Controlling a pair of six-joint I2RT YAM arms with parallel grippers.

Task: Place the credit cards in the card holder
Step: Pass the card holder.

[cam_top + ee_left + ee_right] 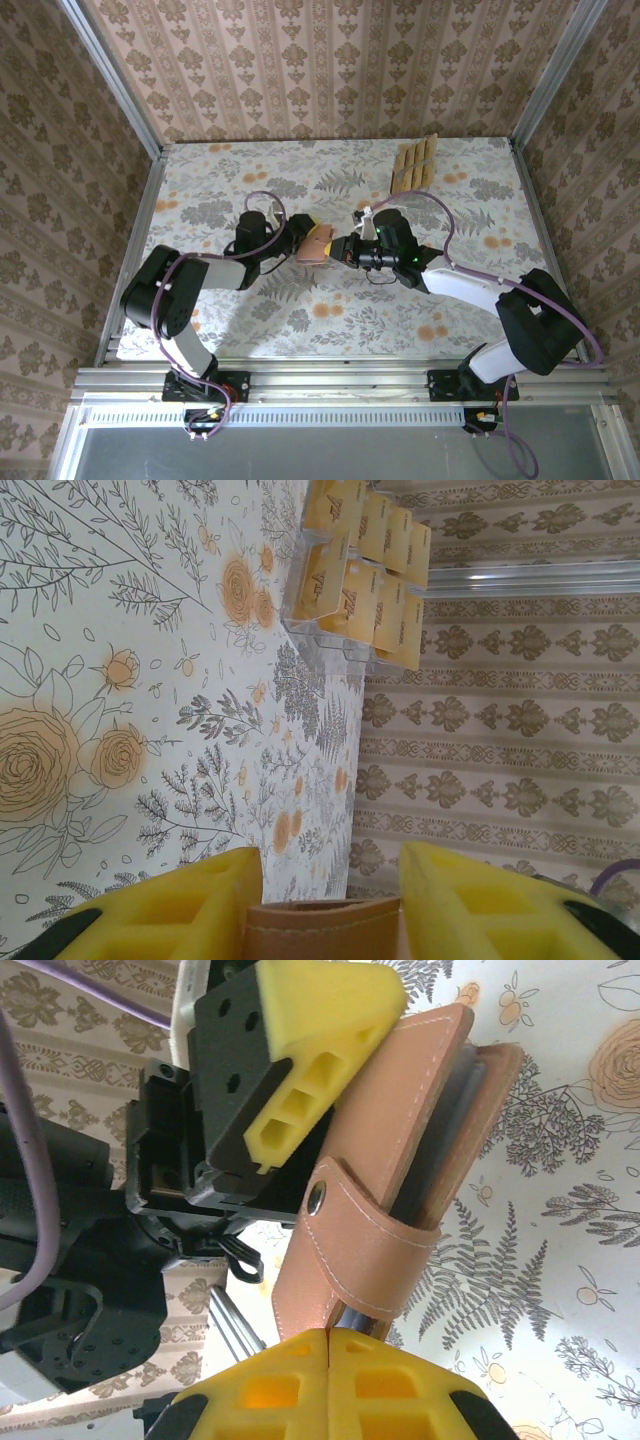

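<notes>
Salmon-brown leather folding wallet [316,243] from above at centre of floral-print desk [250,180], between both arms. Left end effector [298,240] at its 9 o'clock, right end effector [338,248] at its 3 o'clock. Tan rectangular cards [416,165] at 1 o'clock, near far edge.

Left wrist: yellow pads [200,910] either side of wallet edge [322,930] at 6 o'clock, closing on it. Cards [365,570] upright in clear rack [305,630] at 12 o'clock.

Right wrist: wallet [400,1140] folded shut, grey inner panels [455,1130] showing, snap strap [350,1230] toward 6 o'clock. Right pads [270,1390] pressed together, tips just under strap; anything pinched, cannot tell. Left yellow pad [310,1050] flat against wallet's outer face at 11 o'clock.
</notes>
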